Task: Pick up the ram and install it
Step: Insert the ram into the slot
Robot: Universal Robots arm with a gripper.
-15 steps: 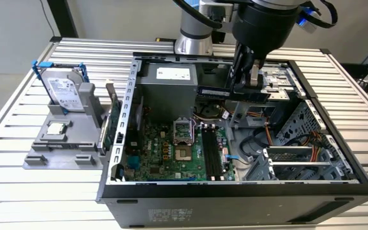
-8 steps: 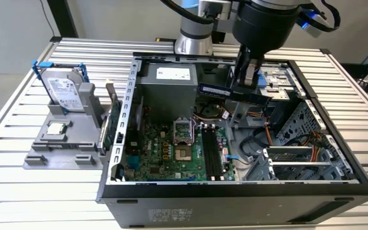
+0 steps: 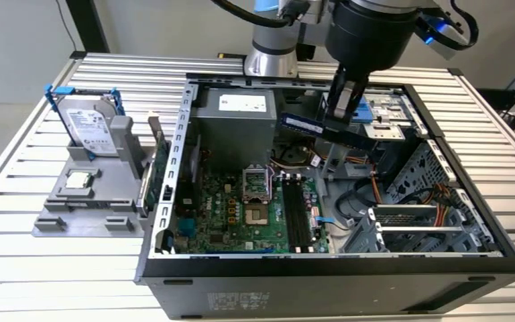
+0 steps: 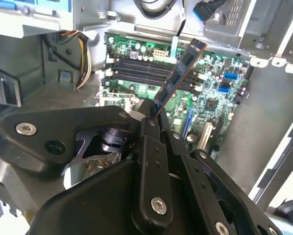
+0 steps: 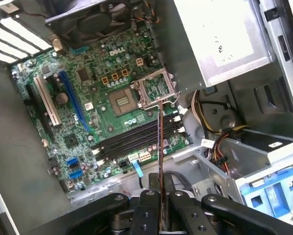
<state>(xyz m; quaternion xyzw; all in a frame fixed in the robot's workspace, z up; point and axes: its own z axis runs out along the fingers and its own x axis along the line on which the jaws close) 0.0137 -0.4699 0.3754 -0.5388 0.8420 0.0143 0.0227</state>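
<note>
The ram (image 3: 302, 124) is a dark stick with a blue label, held tilted in the air above the open computer case (image 3: 329, 268). My gripper (image 3: 343, 129) is shut on it near its middle. In the second wrist view the ram (image 4: 180, 73) sticks out from the gripper (image 4: 149, 116) over the motherboard's long black slots (image 4: 141, 68). In the first wrist view the ram (image 5: 160, 142) appears edge-on between the fingers (image 5: 150, 198), above the slots (image 5: 127, 141). The slots (image 3: 295, 213) lie on the green motherboard (image 3: 226, 208), well below the ram.
A grey power supply (image 3: 239, 111) stands at the back of the case, a drive cage (image 3: 418, 225) at the exterior view's right. Outside, on the exterior view's left, a grey fixture (image 3: 83, 204) holds a blue-framed hard drive (image 3: 88, 124) and a green card (image 3: 159, 161).
</note>
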